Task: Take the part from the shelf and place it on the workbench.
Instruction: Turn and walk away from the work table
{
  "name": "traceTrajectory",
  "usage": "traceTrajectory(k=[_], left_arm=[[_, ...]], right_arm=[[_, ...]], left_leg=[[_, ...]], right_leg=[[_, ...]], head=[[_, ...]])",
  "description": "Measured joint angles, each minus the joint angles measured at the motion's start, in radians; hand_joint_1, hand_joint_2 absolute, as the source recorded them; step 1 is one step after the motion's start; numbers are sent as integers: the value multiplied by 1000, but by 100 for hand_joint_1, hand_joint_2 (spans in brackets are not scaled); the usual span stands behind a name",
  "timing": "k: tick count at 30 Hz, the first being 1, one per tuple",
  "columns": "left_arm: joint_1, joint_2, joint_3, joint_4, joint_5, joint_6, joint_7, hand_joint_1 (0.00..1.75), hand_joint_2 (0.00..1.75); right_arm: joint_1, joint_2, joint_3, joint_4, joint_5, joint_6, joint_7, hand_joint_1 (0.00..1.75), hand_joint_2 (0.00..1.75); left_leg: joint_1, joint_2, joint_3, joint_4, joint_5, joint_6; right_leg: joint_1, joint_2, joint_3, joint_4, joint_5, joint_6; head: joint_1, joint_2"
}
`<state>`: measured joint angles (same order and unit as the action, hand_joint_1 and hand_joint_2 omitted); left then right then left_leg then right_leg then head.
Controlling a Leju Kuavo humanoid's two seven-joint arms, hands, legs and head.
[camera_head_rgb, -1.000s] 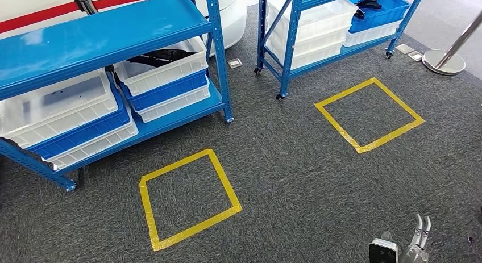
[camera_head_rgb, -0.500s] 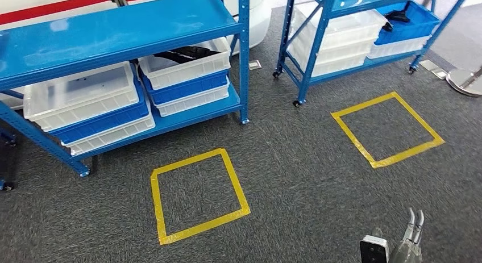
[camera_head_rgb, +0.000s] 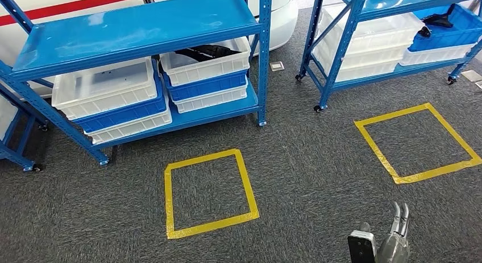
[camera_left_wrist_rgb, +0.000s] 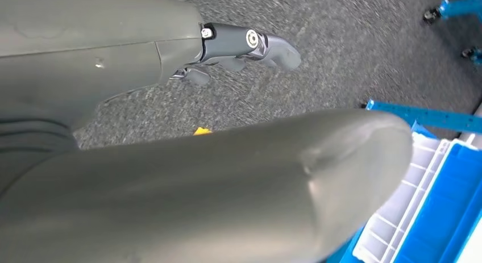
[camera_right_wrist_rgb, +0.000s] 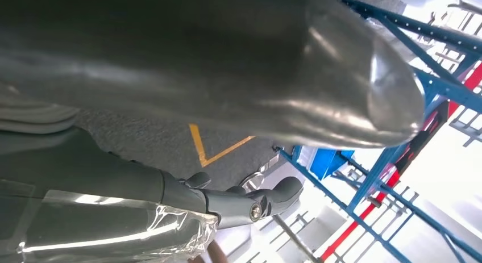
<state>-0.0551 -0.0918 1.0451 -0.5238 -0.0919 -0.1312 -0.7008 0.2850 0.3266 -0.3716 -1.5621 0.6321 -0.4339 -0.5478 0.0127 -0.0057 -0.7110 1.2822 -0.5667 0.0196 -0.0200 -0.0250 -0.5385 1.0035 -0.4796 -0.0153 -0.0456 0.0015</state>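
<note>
Head view looks down on a blue shelf (camera_head_rgb: 142, 24) whose lower level carries stacked white and blue bins; a dark part (camera_head_rgb: 207, 51) lies in the upper right white bin (camera_head_rgb: 207, 64). Yellow floor square (camera_head_rgb: 209, 193) sits on the carpet just before it. Right hand (camera_head_rgb: 396, 234) hangs low at the body's side, fingers straight and holding nothing; left hand (camera_left_wrist_rgb: 244, 44) hangs likewise, fingers loosely apart, nothing in it. Judging by this, the approach step is in hand: next, stand at the square and reach into that bin
</note>
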Motion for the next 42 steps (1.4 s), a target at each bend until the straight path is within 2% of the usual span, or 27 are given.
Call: traceTrajectory(k=[1,2,3,4,6,7,9,11,12,14,16,17,19,20,21,22,24,26,27,29,31,32,34,36,37,39,42], left_arm=[[0,-2,1,0,0,0,0,0,0],[1,-3,3,-2,0,0,0,0,0],[1,-4,3,-4,-1,0,1,0,0],[1,-2,4,-10,-1,0,2,0,0],[-2,2,5,-22,-5,0,5,0,0],[-5,5,6,-27,-6,1,7,0,0],[-8,12,7,-34,-8,3,10,0,0],[-10,12,9,-35,-9,5,12,0,0],[-13,9,9,-34,-9,5,12,0,0],[-18,0,10,-33,-10,5,13,0,0],[-18,-8,10,-29,-10,5,14,0,0],[-17,-11,10,-27,-10,5,15,0,0],[-16,-13,10,-24,-10,5,15,0,0],[-16,-12,11,-23,-10,5,15,0,0],[-16,-11,11,-23,-10,5,15,0,0],[-16,-9,11,-23,-10,5,14,0,0],[-15,-8,12,-23,-10,6,13,0,0],[-14,-7,12,-23,-10,6,13,0,0],[-15,-7,13,-23,-10,6,13,0,0],[-15,-9,13,-22,-10,6,13,0,0],[-14,-10,13,-22,-10,6,13,0,0],[-13,-11,13,-21,-10,6,13,0,0],[-13,-10,14,-22,-9,6,13,0,0],[-14,-6,14,-24,-9,5,12,0,0],[-15,-4,15,-25,-9,5,12,0,0],[-16,-1,16,-27,-9,5,12,0,0],[-14,-7,17,-28,-9,5,12,0,0]], right_arm=[[0,0,0,0,0,0,1,0,0],[-1,0,1,0,-2,-1,1,0,0],[-2,0,1,-1,-6,-1,1,0,0],[-3,1,2,-1,-13,0,1,0,0],[-4,1,4,-1,-26,4,1,0,0],[-4,2,5,0,-31,7,1,0,0],[-4,2,8,1,-37,11,1,0,0],[-6,-1,11,0,-40,12,-1,0,0],[-6,-4,11,0,-42,12,-2,0,0],[-4,-11,11,3,-44,11,-2,0,0],[-2,-17,10,6,-44,11,-3,0,0],[-2,-19,10,8,-44,10,-3,0,0],[-2,-22,10,10,-42,10,-3,0,0],[-2,-22,10,12,-41,9,-4,0,0],[-2,-23,10,12,-40,8,-5,0,0],[-1,-24,10,14,-38,7,-6,0,0],[1,-24,11,14,-35,6,-8,0,0],[3,-24,12,15,-31,6,-9,0,0],[3,-24,12,15,-29,5,-9,0,0],[4,-23,13,15,-23,4,-9,0,0],[7,-23,13,15,-19,4,-7,0,0],[8,-23,13,15,-17,4,-6,0,0],[8,-22,13,13,-13,4,-5,0,0],[8,-20,15,10,-11,3,-5,0,0],[9,-19,16,9,-10,3,-4,0,0],[9,-17,17,7,-10,2,-3,0,0],[8,-18,16,-2,-10,-4,-1,0,0]], left_leg=[[0,2,-10,10,8,4],[-3,2,0,-19,33,12],[-8,4,28,-79,68,28],[-18,11,62,-148,98,52],[-41,31,108,-240,128,89],[-50,39,116,-258,128,99],[-54,36,136,-291,137,106],[-47,27,173,-347,160,120],[-41,22,188,-370,171,125],[-35,11,193,-378,174,119],[-28,0,191,-371,168,104],[-21,-5,190,-363,162,93],[-7,-12,181,-329,142,63],[-3,-15,172,-304,126,46],[-2,-17,163,-282,113,32],[-3,-18,156,-268,103,24],[3,-18,151,-257,95,19],[9,-12,140,-226,75,13],[10,-7,120,-185,52,9],[11,1,51,-52,-8,4],[10,2,-4,40,-28,9],[8,2,-5,30,-8,18],[-4,3,45,-91,66,50],[-20,10,96,-203,113,80],[-28,13,107,-228,118,88],[-38,15,117,-250,119,92],[-32,12,165,-325,148,109]], right_leg=[[5,-6,1,0,-2,-1],[9,-10,3,0,-4,-2],[14,-13,6,-1,-6,-3],[15,-17,9,-3,-7,-4],[14,-25,13,-8,-9,-1],[8,-29,15,-11,-9,2],[5,-36,22,-23,-7,11],[10,-17,21,-9,-15,14],[10,-2,4,27,-31,14],[2,20,-64,151,-78,19],[-11,23,-114,224,-93,39],[-19,23,-110,204,-74,55],[-32,24,-60,91,-16,88],[-35,26,-37,45,1,93],[-36,28,-26,23,7,87],[-34,30,-26,27,2,74],[-34,29,-29,33,0,52],[-34,29,-28,34,-1,43],[-33,28,-27,34,-1,41],[-27,26,-28,34,-3,37],[-19,25,-28,34,-5,33],[-14,25,-26,34,-7,32],[-7,25,-19,30,-9,28],[-4,25,-12,23,-9,28],[-6,23,-10,19,-9,29],[-8,20,-4,6,-6,33],[2,19,-13,39,-26,32]], head=[[0,0],[0,0],[0,0],[2,0],[9,0],[10,0],[5,0],[2,0],[2,0],[5,0],[6,0],[6,0],[7,0],[12,0],[15,0],[16,0],[15,0],[14,0],[13,0],[13,0],[13,0],[12,0],[13,0],[17,0],[17,0],[15,0],[17,0]])
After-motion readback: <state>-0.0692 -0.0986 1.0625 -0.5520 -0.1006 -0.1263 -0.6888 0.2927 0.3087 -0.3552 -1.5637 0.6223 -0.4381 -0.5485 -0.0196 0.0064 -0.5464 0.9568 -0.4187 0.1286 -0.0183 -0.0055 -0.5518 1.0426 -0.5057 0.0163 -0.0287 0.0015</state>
